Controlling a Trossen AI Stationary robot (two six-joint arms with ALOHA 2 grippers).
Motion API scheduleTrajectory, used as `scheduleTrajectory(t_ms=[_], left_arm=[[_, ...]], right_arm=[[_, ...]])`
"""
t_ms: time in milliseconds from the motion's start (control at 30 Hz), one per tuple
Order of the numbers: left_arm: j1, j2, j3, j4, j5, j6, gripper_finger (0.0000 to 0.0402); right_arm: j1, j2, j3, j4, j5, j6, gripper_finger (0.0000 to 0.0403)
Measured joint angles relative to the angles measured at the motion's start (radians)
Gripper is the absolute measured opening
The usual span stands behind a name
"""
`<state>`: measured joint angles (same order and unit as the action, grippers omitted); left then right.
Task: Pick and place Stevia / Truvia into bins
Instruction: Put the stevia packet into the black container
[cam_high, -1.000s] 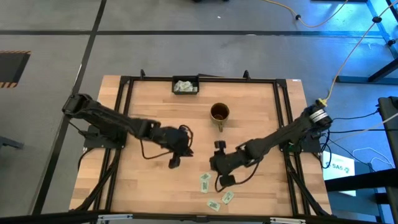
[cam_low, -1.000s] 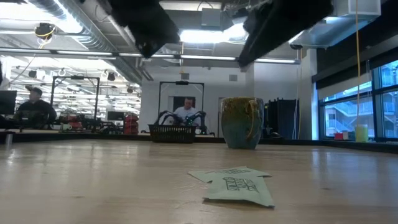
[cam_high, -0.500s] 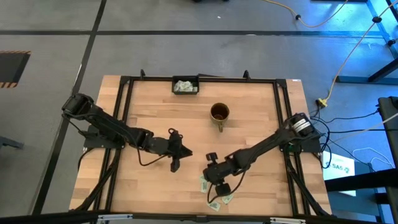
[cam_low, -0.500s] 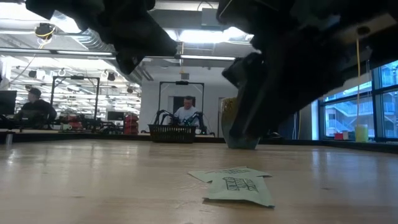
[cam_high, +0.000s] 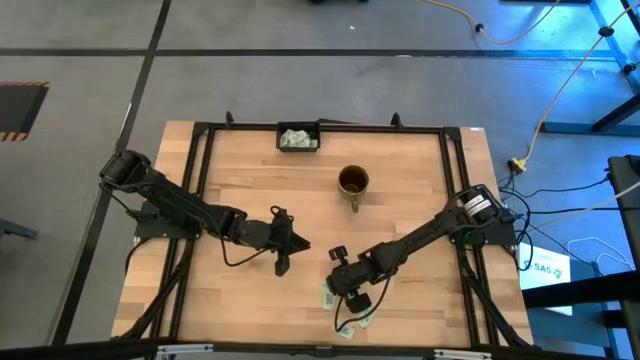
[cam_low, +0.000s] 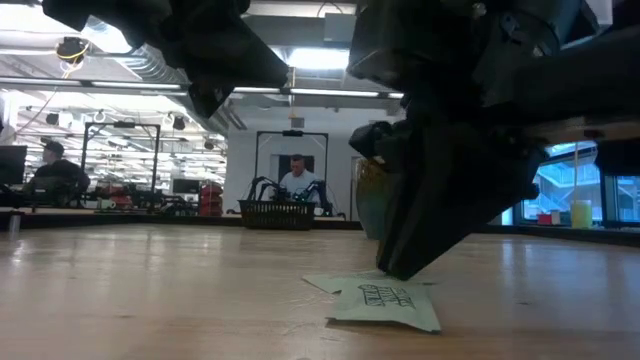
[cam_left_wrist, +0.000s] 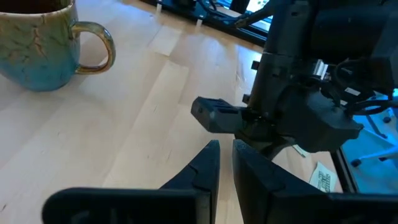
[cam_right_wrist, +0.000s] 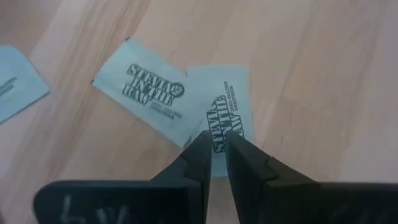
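Four Stevia sachets lie flat on the wood near the table's front edge; the right wrist view shows two overlapping ones (cam_right_wrist: 225, 106) (cam_right_wrist: 146, 90) and a third (cam_right_wrist: 15, 87). My right gripper (cam_right_wrist: 216, 144) has come down on the overlapping pair (cam_low: 385, 298) and is still part open over one. The black tray (cam_high: 298, 139) with sachets stands at the far edge, and the mug (cam_high: 353, 181) stands nearer the middle. My left gripper (cam_left_wrist: 225, 155) hovers shut over the table's middle (cam_high: 282, 262), holding nothing. My right gripper has its two fingertips (cam_right_wrist: 200, 149) on the end of the upper sachet (cam_right_wrist: 222, 127), with that end not yet caught in the narrow gap between them. The fingers slant down from the table's right side. The sachet still lies flat on the table, partly over its neighbour.
Two of the sachets (cam_high: 345, 328) (cam_high: 366, 320) lie close to the front edge, beside the right gripper. The black frame rails (cam_high: 458, 200) run along the table's sides. Bare wood stretches between the arms and the mug. People sit in the room beyond the table (cam_low: 297, 180).
My right gripper has gone down and toward the table's near edge until its fingertips reached the sachets, which lie where they were. My left gripper sank a little, turned its wrist and then kept still.
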<state>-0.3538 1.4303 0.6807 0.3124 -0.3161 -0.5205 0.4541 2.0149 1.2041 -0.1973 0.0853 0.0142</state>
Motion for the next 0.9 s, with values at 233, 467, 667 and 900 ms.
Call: scheduleTrajectory(t_ms=[233,467,667,900], left_arm=[[0.0,0.0,0.0,-0.003,-0.001,0.01,0.004],[0.0,0.0,0.0,-0.003,-0.002,0.01,0.0036],[0.0,0.0,0.0,-0.003,-0.002,0.01,0.0036],[0.0,0.0,0.0,-0.003,-0.005,0.01,0.0033]], right_arm=[[0.0,0.038,0.006,0.025,0.022,0.002,0.0051],[0.0,0.071,0.008,0.022,0.026,0.03,0.0051],[0.0,0.072,0.008,0.022,0.025,0.03,0.0047],[0.0,0.072,0.006,0.029,0.025,0.034,0.0006]])
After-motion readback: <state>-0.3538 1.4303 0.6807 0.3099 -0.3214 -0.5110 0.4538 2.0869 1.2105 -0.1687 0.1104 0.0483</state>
